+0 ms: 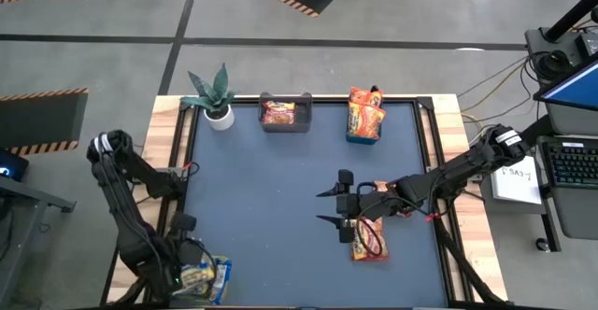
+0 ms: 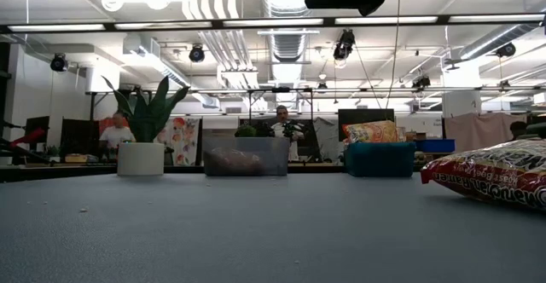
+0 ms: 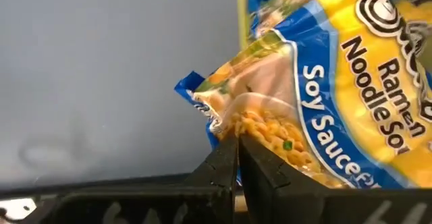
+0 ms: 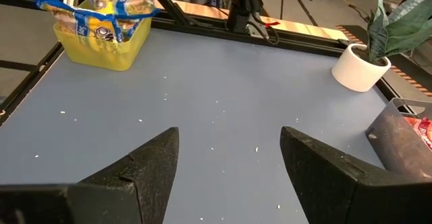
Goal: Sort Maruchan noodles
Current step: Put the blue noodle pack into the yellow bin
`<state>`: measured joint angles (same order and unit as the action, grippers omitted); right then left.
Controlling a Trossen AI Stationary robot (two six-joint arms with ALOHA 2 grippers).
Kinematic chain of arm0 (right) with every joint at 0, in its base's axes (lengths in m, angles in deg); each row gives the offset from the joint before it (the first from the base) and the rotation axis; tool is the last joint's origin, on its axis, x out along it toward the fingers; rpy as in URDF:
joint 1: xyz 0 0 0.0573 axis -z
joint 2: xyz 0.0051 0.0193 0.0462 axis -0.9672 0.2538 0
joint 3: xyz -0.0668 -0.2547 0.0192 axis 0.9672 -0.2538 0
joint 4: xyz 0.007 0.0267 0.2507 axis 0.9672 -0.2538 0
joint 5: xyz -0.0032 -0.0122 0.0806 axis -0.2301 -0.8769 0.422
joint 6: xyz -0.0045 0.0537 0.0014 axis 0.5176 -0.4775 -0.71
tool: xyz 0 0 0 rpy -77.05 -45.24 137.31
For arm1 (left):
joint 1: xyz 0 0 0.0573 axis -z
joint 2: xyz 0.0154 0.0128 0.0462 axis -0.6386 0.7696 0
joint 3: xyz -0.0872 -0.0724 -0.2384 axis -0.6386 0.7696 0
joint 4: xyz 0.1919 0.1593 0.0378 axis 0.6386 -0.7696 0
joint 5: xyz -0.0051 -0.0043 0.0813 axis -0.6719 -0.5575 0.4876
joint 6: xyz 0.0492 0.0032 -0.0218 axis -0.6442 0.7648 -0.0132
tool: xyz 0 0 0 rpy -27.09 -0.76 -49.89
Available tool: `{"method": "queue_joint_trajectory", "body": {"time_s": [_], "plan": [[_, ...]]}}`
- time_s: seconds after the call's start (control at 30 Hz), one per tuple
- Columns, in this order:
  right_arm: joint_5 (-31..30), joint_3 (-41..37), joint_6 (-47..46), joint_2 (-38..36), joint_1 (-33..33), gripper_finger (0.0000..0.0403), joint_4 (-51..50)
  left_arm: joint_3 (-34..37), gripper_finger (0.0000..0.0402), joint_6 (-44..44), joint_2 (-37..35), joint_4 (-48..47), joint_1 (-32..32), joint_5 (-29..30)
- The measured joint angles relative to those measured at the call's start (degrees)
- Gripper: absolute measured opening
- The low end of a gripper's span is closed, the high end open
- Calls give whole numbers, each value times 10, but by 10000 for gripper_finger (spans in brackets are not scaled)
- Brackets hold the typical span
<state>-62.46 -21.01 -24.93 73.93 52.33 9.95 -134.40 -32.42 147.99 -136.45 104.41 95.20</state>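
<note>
Maruchan yellow-and-blue plastic noodle packet (image 3: 317, 96), overhanging the yellow bin (image 4: 101, 48), is pinched in the left gripper (image 3: 236, 158); release only once inside; right gripper (image 4: 229, 163) waits spread.

Left gripper (image 1: 192, 274) closed at near-left corner; right gripper (image 1: 329, 207) open mid-table.

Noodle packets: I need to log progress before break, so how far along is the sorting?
Mostly done, it looks. A red packet lies in the grey bin, orange packets in the blue bin, yellow ones in the yellow bin. In hand: the left gripper, fingers shut, at a yellow packet there. Left: at least two packets on the mat by the open right gripper.
</note>
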Motion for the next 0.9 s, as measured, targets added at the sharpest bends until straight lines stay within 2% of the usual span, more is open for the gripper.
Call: {"method": "queue_joint_trajectory", "body": {"time_s": [0.3,0.67,0.9], "plan": [[0,0,0,0,0,247,0,-2,0,-67,17,120,0,-2],[0,0,0,0,0,247,0,-7,0,-68,17,61,0,0],[0,0,-30,0,0,247,0,-44,0,-67,16,23,0,14]]}}
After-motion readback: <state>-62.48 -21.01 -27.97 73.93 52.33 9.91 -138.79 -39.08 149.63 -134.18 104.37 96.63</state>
